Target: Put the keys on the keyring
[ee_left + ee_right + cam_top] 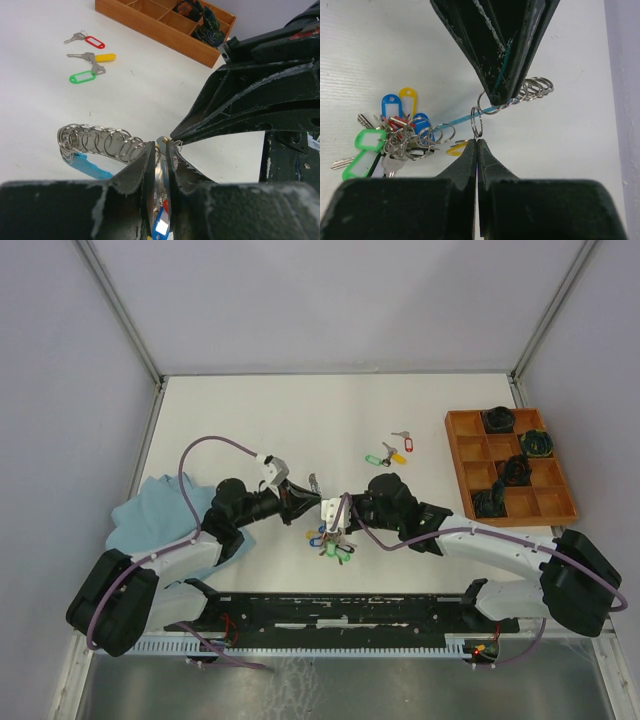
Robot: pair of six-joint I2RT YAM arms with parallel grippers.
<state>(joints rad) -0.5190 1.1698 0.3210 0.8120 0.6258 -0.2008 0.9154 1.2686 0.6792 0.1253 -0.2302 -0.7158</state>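
Grey metal keyring with a bright blue sleeve: sits well to the left-arm side of the wooden tray, between the two gripper tips, with a row of small split rings threaded along its wire. Keys already threaded: a bunch with green, blue, yellow and red tags lying on the white table at the ring's lower end, farther from the tray than the ring's coil. Loose keys: three, tagged red, yellow and green, lying together between the tray and the keyring. Left gripper: fingers a sliver apart with bright metal in the gap; whether they pinch it cannot be told. Right gripper: fingers pressed together, one split ring standing edge-on at their tips. Tray contents: dark coiled bundles in several compartments. Blue cloth: on the table edge farthest from the tray.
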